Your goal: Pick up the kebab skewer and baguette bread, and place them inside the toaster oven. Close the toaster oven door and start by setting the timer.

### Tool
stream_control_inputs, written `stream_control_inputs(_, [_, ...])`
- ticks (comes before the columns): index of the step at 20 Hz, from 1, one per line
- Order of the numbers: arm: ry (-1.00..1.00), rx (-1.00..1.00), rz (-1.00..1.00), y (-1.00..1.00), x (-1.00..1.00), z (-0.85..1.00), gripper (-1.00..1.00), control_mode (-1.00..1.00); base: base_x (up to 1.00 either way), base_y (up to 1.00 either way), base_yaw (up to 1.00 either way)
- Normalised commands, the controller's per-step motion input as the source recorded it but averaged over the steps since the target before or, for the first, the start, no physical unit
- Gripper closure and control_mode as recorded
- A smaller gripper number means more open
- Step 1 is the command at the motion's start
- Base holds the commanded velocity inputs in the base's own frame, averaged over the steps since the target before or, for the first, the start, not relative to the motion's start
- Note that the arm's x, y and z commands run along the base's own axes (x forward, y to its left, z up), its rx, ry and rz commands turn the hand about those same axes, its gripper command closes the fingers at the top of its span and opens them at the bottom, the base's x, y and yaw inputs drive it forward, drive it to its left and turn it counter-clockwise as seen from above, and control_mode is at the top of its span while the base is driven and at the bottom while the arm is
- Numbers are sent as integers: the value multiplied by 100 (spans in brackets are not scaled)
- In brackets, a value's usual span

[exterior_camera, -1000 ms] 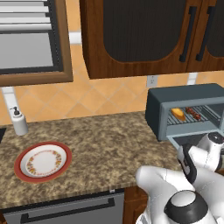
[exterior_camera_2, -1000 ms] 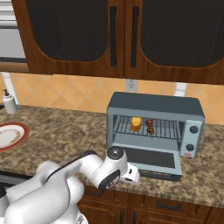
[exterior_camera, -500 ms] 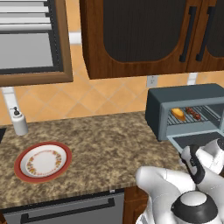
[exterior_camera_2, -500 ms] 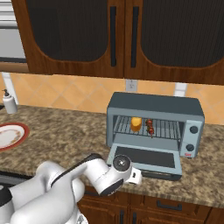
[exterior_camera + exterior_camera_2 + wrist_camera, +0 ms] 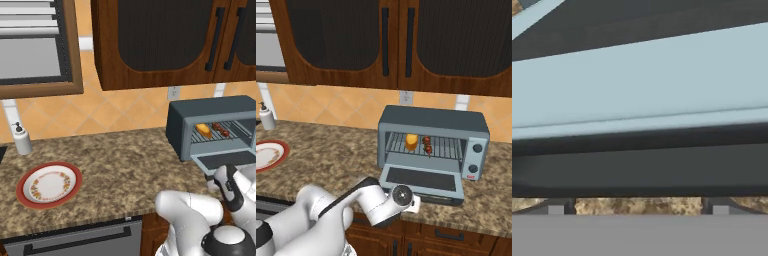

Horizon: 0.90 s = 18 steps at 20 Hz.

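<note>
Inside, the oven (image 5: 433, 142) holds both food items on its wire rack. The bread (image 5: 412, 141) sits at the left of the rack; from the left base view its long axis runs front to back. The skewer (image 5: 427, 145) lies just beside the bread, to its right, long axis running front to back. The oven stands on the bench (image 5: 326, 155) with its door (image 5: 422, 180) dropped open and lying flat, handle edge toward the robot. The pincer (image 5: 638, 207) sits low at the door's front edge, fingers spread wide, pinching nothing; the dark handle bar spans the hand view just above the fingertips (image 5: 556, 208).
</note>
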Motion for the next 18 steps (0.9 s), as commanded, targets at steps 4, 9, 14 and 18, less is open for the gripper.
stream_control_inputs(4, [-26,0,-12,0,54,47,-100,-100,0,0,0])
stream_control_inputs(9, [-23,0,-14,0,53,60,-100,-100,0,0,0])
stream_control_inputs(14, [-20,-1,-17,8,68,68,-100,-100,0,0,0])
stream_control_inputs(18, [-10,-7,-16,16,76,48,-100,-100,0,0,0])
